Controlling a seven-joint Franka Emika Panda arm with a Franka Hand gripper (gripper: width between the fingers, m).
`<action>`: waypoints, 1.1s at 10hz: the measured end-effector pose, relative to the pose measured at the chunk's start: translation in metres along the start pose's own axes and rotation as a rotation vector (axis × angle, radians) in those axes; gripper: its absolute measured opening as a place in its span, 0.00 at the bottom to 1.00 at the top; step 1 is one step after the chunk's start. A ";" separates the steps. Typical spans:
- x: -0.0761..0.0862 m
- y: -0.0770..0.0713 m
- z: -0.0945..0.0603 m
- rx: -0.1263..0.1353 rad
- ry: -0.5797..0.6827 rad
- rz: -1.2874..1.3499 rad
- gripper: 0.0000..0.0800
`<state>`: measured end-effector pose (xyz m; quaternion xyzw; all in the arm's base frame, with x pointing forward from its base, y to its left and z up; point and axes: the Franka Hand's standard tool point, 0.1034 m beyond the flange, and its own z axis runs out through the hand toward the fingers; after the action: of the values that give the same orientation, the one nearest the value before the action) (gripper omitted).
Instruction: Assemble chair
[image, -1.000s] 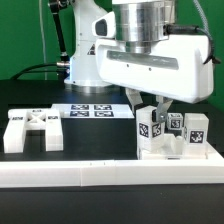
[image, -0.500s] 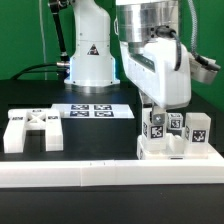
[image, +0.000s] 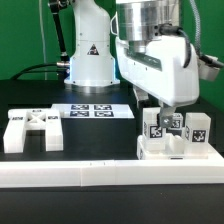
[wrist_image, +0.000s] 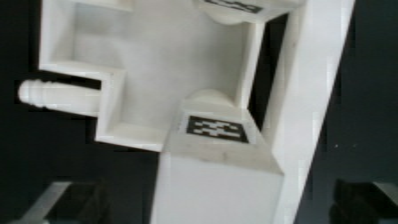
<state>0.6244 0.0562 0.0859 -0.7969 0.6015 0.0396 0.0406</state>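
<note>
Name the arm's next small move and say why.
Likely lift the hand straight up off the chair assembly: its fingers are opening at those tagged pieces, and the wrist view shows a tagged piece close up.

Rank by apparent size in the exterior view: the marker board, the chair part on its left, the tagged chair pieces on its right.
1. Tagged chair pieces: the biggest patch.
2. Left chair part: slightly smaller.
3. Marker board: widest, but only a thin strip. It lies flat and farther back, so its true size is unsure.
</note>
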 end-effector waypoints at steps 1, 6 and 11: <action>-0.001 0.000 0.000 0.000 0.001 -0.142 0.81; -0.001 0.000 0.003 -0.003 0.001 -0.637 0.81; 0.000 0.001 0.003 -0.004 0.001 -1.057 0.81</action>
<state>0.6237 0.0564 0.0834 -0.9916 0.1174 0.0145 0.0529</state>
